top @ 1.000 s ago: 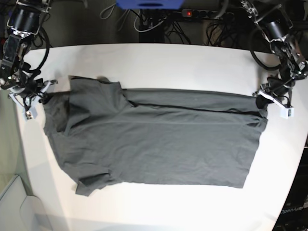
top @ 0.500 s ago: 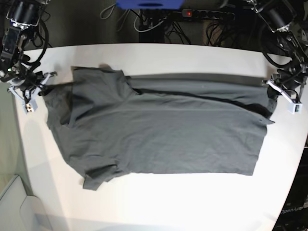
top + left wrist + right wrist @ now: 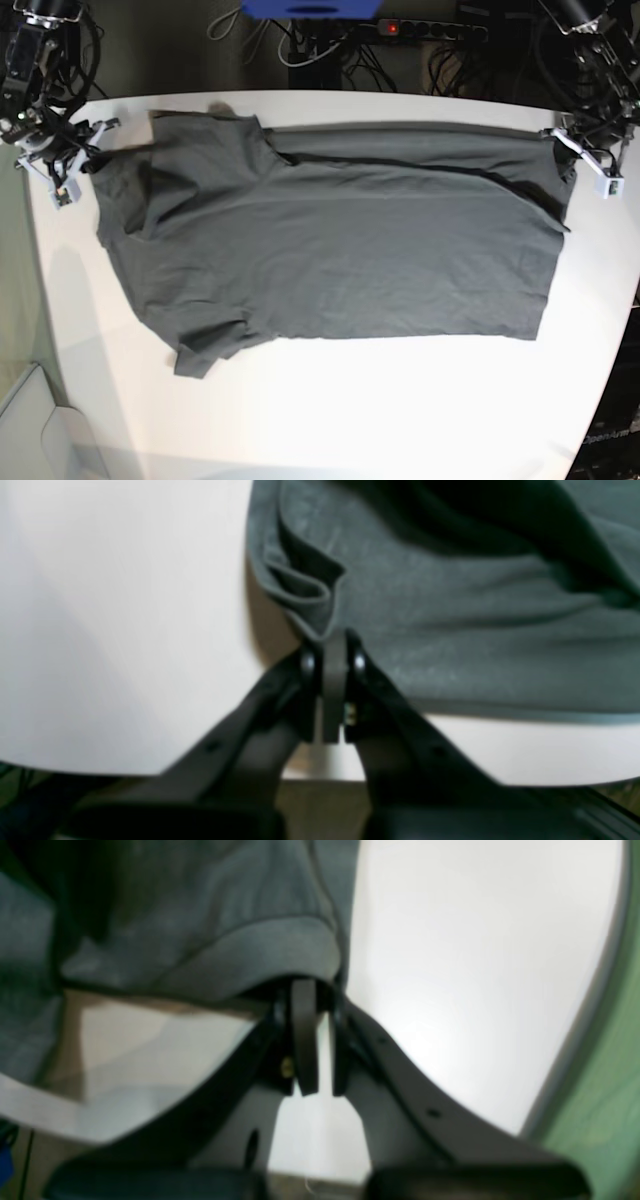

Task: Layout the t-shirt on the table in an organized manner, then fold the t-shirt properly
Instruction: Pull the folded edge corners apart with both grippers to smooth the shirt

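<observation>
The dark grey t-shirt lies spread across the white table, with its sleeves to the left and its hem to the right. My right gripper is shut on the shirt's far left edge by the shoulder; in the right wrist view the gripper pinches a lifted fold of the t-shirt. My left gripper is shut on the far right hem corner; up close the gripper clamps the bunched hem of the t-shirt. The far edge is folded over along its length.
A power strip and tangled cables lie behind the table's far edge, beside a blue object. The table's rounded left edge borders a greenish floor. Bare tabletop shows beside the hem and along the near side.
Both grippers have moved toward the table's far edge and outward, dragging the shirt's far edge with them. The shirt is stretched wider and sits farther back.
</observation>
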{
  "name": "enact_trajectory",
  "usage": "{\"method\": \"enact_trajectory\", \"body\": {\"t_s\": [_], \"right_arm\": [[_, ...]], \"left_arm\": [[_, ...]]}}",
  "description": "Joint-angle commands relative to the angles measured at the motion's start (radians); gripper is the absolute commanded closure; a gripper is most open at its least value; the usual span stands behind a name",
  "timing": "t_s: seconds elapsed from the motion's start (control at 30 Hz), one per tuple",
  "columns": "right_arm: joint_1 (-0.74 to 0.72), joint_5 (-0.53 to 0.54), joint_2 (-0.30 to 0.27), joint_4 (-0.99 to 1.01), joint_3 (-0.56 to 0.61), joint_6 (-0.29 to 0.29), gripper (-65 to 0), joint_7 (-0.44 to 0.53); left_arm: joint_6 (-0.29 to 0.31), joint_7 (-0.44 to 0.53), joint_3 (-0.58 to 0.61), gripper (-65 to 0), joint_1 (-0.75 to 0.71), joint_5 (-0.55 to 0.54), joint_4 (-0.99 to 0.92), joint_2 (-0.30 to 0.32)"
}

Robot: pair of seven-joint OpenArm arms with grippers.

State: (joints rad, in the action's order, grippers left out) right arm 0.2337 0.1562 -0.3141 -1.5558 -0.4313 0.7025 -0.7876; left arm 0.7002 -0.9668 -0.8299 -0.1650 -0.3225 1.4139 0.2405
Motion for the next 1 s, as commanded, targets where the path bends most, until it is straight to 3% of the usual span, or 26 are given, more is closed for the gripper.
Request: {"method": "enact_trajectory", "body": {"t_s": [0.0,0.87,0.97], "right_arm": [[0.006,-0.005,-0.017,-0.030,-0.010,-0.004,0.0,0.007],[0.056,-0.008,0.007,-0.042,-0.068,-0.004,0.0,0.007],[0.057,-0.008,0.016,-0.044,-0.068,-0.004,-5.1,0.007]], "left_arm": [[-0.004,0.013,-0.007,-0.5,0.005,-0.005,0.008,0.021],[-0.004,0.003,-0.006,-1.0,0.034,0.003,-0.034,0.021],[-0.004,0.003,-0.007,-1.3,0.025,0.001,-0.034,0.021]]}}
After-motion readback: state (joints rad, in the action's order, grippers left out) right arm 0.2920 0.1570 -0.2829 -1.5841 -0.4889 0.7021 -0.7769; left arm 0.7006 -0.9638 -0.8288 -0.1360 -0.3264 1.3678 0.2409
